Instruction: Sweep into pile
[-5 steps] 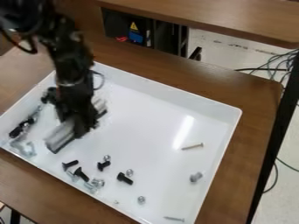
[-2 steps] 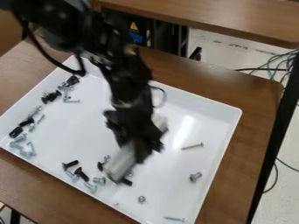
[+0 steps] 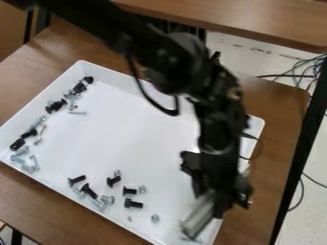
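Over the right part of the white tray (image 3: 163, 103), my gripper (image 3: 220, 197) is low and shut on a pale grey bar (image 3: 199, 217), which slants down and left toward the tray's lower edge. Small hardware lies scattered along two walls. By the left wall are black bolts (image 3: 56, 105), silver screws (image 3: 77, 112) and other silver pieces (image 3: 28, 165). Near the lower wall lie several black bolts (image 3: 133, 204), silver bolts (image 3: 107, 200) and a nut (image 3: 155, 218). Part of a silver screw (image 3: 190, 239) shows beside the bar's lower end. The arm and gripper cover the tray's right side.
The tray's raised rim surrounds the work area on a brown wooden table (image 3: 76, 210). A second brown tabletop (image 3: 256, 19) stands behind, and cables (image 3: 306, 72) lie on the floor at the right.
The gripper and bar have swept from the tray's left part across to its lower right. Two black bolts now show near the lower middle where one showed earlier. The arm now covers the right-hand screw and bolt.
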`<state>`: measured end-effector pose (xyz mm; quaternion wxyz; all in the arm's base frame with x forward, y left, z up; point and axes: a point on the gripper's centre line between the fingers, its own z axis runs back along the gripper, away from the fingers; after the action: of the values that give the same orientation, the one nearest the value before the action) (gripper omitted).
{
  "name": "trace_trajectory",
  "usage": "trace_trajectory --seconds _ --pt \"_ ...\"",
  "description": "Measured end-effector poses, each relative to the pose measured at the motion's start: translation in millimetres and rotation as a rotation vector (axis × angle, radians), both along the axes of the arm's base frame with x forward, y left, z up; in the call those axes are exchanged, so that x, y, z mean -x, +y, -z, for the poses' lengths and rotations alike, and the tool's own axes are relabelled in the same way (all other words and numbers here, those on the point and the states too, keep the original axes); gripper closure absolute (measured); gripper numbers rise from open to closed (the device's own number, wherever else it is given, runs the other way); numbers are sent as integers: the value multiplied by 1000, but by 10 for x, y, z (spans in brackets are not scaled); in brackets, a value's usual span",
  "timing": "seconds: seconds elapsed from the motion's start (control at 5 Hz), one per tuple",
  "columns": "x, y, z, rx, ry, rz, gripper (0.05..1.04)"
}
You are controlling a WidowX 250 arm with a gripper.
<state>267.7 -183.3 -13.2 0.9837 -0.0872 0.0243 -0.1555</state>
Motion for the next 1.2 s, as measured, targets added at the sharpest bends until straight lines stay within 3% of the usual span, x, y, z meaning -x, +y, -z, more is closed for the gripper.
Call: trace_trajectory --seconds 0.4,0.6,0.8,1.0,1.2 --pt "-89 -107 140 5 83 -17 727" --pt "-180 29 86 16 48 -62 727" --pt "-166 149 15 17 -32 -59 727" --pt "-158 265 -264 -2 -118 -33 727" --pt "-178 351 -360 1 -132 -55 727"
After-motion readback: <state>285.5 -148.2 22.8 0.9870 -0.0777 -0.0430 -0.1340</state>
